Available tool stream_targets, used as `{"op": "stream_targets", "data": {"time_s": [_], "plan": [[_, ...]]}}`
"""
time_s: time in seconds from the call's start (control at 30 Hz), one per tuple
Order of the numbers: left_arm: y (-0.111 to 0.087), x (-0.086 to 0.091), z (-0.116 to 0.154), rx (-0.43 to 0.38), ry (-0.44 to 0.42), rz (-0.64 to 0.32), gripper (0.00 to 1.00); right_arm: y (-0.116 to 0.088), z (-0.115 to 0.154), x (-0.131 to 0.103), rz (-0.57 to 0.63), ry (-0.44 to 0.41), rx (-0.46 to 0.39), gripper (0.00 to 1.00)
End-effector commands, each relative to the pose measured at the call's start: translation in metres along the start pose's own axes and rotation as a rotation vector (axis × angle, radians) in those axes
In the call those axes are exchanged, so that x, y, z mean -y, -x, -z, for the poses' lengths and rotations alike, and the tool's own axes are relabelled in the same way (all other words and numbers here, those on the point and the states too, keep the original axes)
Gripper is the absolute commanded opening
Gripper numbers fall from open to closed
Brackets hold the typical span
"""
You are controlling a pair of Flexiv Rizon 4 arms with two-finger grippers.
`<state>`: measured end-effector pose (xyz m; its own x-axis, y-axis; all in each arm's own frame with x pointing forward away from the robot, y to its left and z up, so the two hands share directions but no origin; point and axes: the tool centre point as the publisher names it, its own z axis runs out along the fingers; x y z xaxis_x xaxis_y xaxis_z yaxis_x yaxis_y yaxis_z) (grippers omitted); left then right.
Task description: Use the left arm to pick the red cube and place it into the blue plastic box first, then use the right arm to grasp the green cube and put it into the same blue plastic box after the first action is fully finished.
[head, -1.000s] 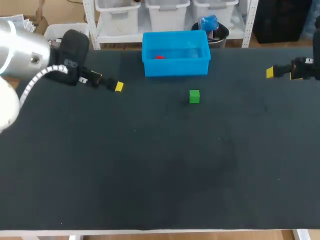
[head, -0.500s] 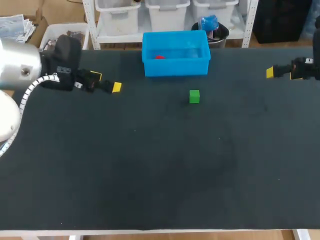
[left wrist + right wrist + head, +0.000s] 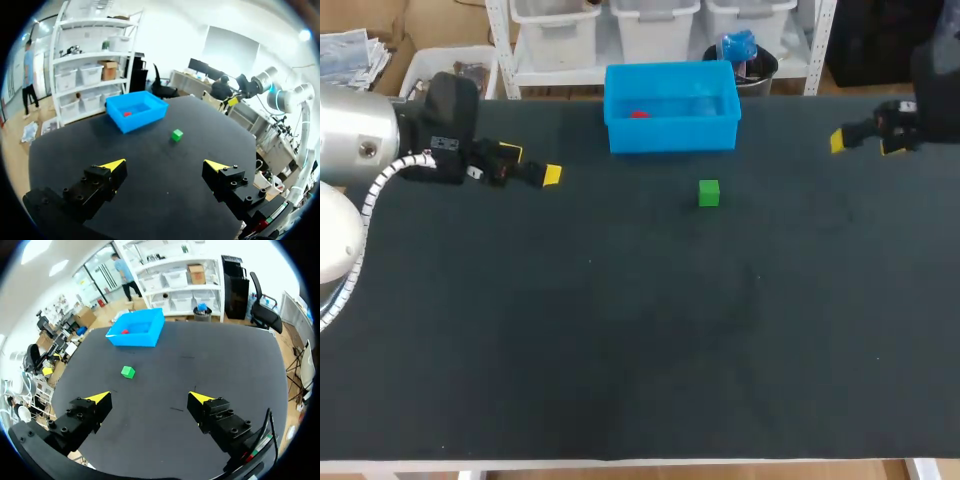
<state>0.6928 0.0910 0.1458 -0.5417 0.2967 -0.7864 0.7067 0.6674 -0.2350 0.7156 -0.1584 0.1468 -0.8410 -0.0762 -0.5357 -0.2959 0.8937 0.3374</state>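
The red cube (image 3: 639, 114) lies inside the blue plastic box (image 3: 672, 137) at the table's far edge; it also shows in the left wrist view (image 3: 127, 114) and the right wrist view (image 3: 124, 332). The green cube (image 3: 709, 193) sits on the black table, a little in front of the box. My left gripper (image 3: 532, 164) hangs open and empty to the left of the box. My right gripper (image 3: 865, 143) is open and empty at the far right, well away from the green cube (image 3: 128, 372). In both wrist views nothing lies between the fingers.
The black tabletop (image 3: 640, 330) is bare apart from the box and the green cube. The box (image 3: 136, 111) stands against the far edge, and the near edge runs along the front.
My left arm drew back a little to the left, away from the box. My right gripper shifted left toward the table's middle.
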Motion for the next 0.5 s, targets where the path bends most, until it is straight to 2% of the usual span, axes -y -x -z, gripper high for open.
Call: {"op": "stream_targets", "data": {"time_s": [0.03,0.27,0.4,0.5], "plan": [[-0.002,-0.001,0.001,0.008,-0.005,-0.001,1.0,0.018,-0.018,-0.014,-0.011,-0.16,-0.087,1.0],[-0.002,-0.001,0.001,0.008,-0.005,-0.001,1.0,0.026,-0.051,-0.03,0.04,-0.295,-0.183,1.0],[-0.002,-0.001,0.001,0.008,-0.005,-0.001,1.0,0.027,-0.07,-0.041,0.08,-0.328,-0.227,1.0],[-0.002,-0.001,0.001,0.008,-0.005,-0.001,1.0,0.027,-0.074,-0.044,0.1,-0.316,-0.218,1.0]]}}
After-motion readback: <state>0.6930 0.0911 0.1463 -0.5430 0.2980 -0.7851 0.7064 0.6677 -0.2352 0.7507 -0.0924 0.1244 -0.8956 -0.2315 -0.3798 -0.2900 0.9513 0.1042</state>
